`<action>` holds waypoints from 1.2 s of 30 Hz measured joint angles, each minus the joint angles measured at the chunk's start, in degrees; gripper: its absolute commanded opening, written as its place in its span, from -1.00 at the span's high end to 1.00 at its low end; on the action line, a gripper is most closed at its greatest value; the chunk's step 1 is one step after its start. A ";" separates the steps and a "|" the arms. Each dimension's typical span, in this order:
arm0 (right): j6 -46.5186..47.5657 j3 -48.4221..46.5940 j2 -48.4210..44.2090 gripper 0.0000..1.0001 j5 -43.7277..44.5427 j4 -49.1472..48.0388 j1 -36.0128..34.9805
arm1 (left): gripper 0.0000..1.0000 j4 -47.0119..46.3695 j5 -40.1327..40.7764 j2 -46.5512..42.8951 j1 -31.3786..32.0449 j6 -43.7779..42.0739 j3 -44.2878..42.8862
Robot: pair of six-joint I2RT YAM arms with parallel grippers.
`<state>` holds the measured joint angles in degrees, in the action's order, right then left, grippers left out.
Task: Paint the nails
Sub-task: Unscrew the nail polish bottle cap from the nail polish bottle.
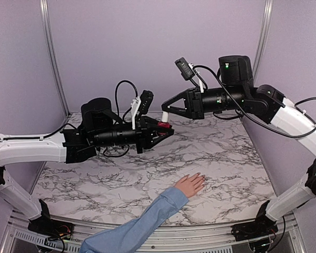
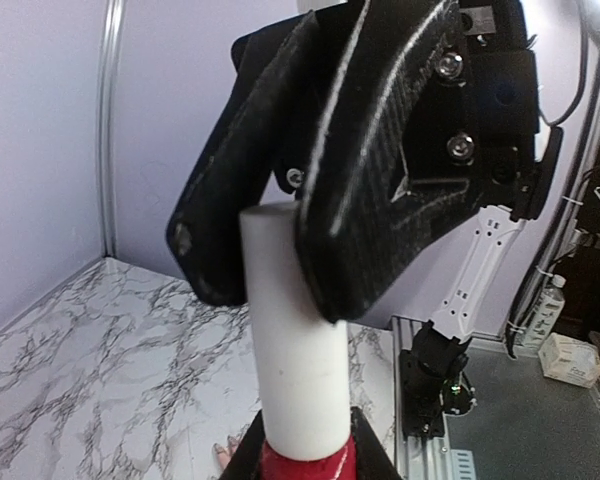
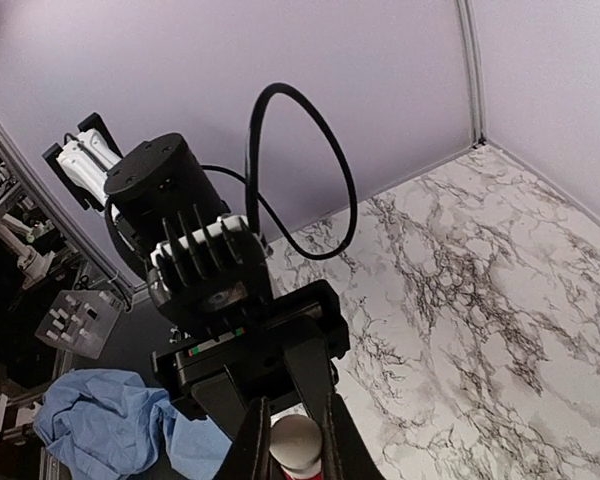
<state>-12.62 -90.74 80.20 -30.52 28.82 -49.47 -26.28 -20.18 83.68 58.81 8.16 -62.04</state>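
Grips the small red nail-polish bottle [image 1: 163, 126] firmly in the left gripper [image 1: 168, 129], raised above the back part of the marble table [image 1: 242, 153]. Pinches the white cap [image 2: 295, 340] that stands on this bottle with the right gripper [image 1: 165, 114], both jaws pressed on its upper end. Shows the nails [image 1: 200, 177] lower, at the near side, on a human hand [image 1: 190, 184] lying flat on the marble in a light blue sleeve [image 1: 142, 224], well apart from both grippers.

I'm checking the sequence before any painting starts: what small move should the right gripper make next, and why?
Probably twist and lift the white cap off: the right gripper is shut on it, the left gripper holds the red bottle beneath, and the hand lies flat on the table.
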 measured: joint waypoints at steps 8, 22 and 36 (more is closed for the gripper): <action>4.50 -1.01 -1.95 1.00 -9.75 -1.95 -0.04 | 1.00 -2.19 -11.15 -0.17 0.24 2.10 -2.82; 3.72 -1.07 -2.10 -0.48 -8.74 -3.06 -1.14 | 1.00 -1.38 -1.64 -3.04 1.90 -3.63 1.73; -6.54 -1.31 0.59 -0.18 9.42 -0.26 -1.16 | 1.00 -0.81 18.16 -3.21 2.64 -6.36 2.71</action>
<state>-19.16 -92.05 80.79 -21.10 28.56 -50.63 -27.09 -2.02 80.47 61.45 1.80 -59.33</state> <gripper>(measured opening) 0.629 0.195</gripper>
